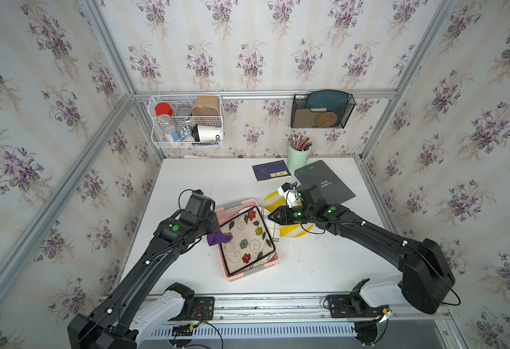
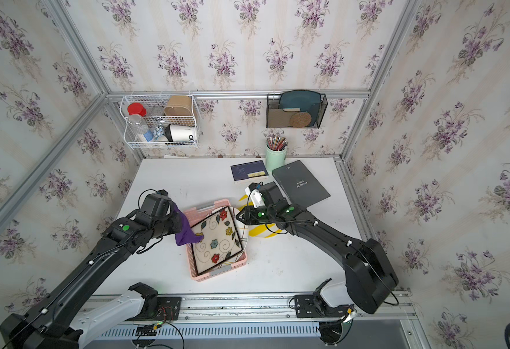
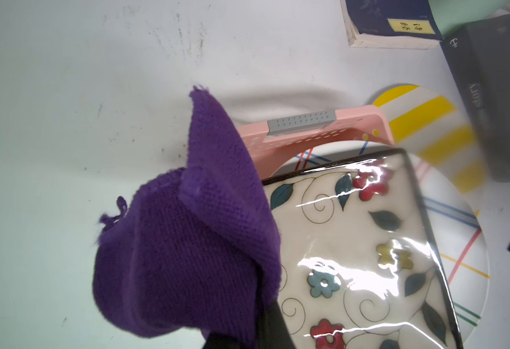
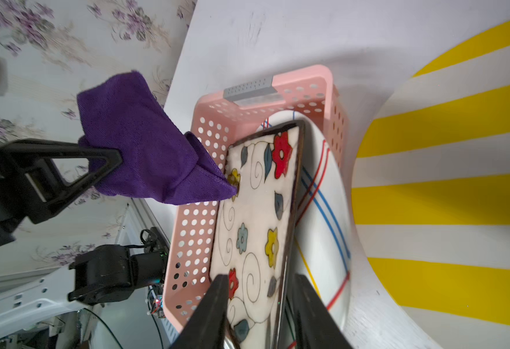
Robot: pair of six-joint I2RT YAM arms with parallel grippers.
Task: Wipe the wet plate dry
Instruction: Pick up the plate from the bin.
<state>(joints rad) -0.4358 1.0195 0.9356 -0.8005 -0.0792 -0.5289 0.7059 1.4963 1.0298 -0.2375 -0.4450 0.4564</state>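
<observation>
The plate is square and cream, with painted flowers and a dark rim. It lies tilted across a pink basket and gleams in the left wrist view. My left gripper is shut on a purple cloth, whose tip touches the plate's left edge. My right gripper reaches in from the right. Its jaws are part open near the plate's right rim, not yet around it.
Under the square plate in the basket lies a round white plate with coloured lines. A yellow-striped round plate sits under my right wrist. Behind it are a blue book, a dark book and a pencil cup.
</observation>
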